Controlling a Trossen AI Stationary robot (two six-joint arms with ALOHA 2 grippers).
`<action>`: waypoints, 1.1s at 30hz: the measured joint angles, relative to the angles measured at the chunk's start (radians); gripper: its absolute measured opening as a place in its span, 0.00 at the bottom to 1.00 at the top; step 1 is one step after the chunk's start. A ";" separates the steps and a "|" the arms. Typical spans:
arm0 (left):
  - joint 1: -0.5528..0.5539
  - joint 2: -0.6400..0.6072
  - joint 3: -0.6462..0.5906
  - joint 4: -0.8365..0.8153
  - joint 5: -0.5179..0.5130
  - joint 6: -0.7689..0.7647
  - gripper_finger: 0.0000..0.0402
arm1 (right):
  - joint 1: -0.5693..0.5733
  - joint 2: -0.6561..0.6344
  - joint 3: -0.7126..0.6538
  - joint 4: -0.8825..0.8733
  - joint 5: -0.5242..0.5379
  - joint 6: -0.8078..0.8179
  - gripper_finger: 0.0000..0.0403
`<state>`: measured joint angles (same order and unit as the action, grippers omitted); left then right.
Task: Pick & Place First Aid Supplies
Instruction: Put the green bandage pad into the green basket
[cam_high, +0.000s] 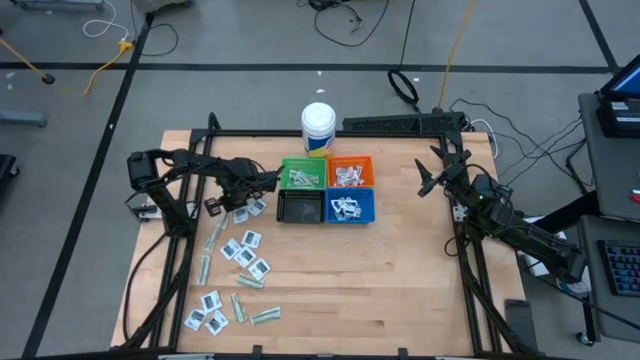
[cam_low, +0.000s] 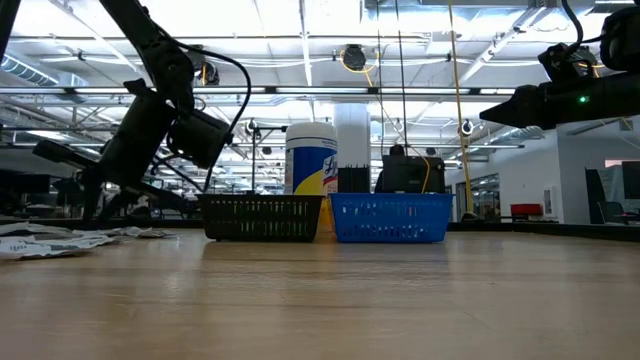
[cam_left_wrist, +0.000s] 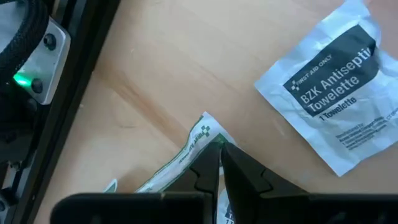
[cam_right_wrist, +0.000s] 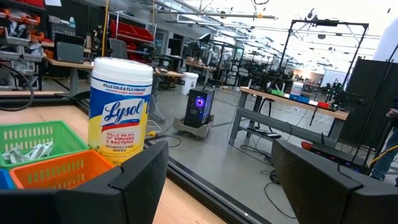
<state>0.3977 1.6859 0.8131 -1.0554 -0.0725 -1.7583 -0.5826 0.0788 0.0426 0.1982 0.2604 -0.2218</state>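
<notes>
The first aid supplies (cam_high: 240, 255) lie scattered on the table's left half: white sachets and slim pale-green strips. My left gripper (cam_left_wrist: 221, 147) (cam_high: 258, 190) is low over them, beside the black bin, and shut on a pale-green strip (cam_left_wrist: 193, 146). Past it lies a white towelette sachet (cam_left_wrist: 336, 81), flat on the wood. My right gripper (cam_right_wrist: 217, 186) (cam_high: 430, 178) is open and held high over the table's right side, facing the bins and touching nothing. My left gripper pinches the pale-green strip near one end (cam_left_wrist: 208, 134) between its two shut fingertips, coming from above. The rest of the strip runs back under the fingers. Whether the strip is off the table I cannot tell.
Four square bins sit at the table's far middle: green (cam_high: 303, 172), orange (cam_high: 350, 172), black (cam_high: 300, 206) and blue (cam_high: 350, 207); green, orange and blue hold packets. A white tub (cam_high: 318, 128) stands behind them. A black frame rail (cam_left_wrist: 81, 74) runs close to the left gripper.
</notes>
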 joint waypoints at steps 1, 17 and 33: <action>0.000 0.000 0.000 -0.002 0.006 -0.007 0.08 | 0.000 0.000 0.000 0.000 0.000 0.000 0.69; 0.000 0.000 0.000 -0.017 0.012 0.131 0.20 | 0.000 0.000 0.000 0.000 0.000 0.000 0.69; 0.036 0.001 0.029 -0.049 0.055 0.256 0.37 | 0.000 0.000 0.000 0.000 0.000 0.000 0.69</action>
<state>0.4334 1.6867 0.8417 -1.1044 -0.0179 -1.5022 -0.5824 0.0788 0.0427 0.1982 0.2605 -0.2218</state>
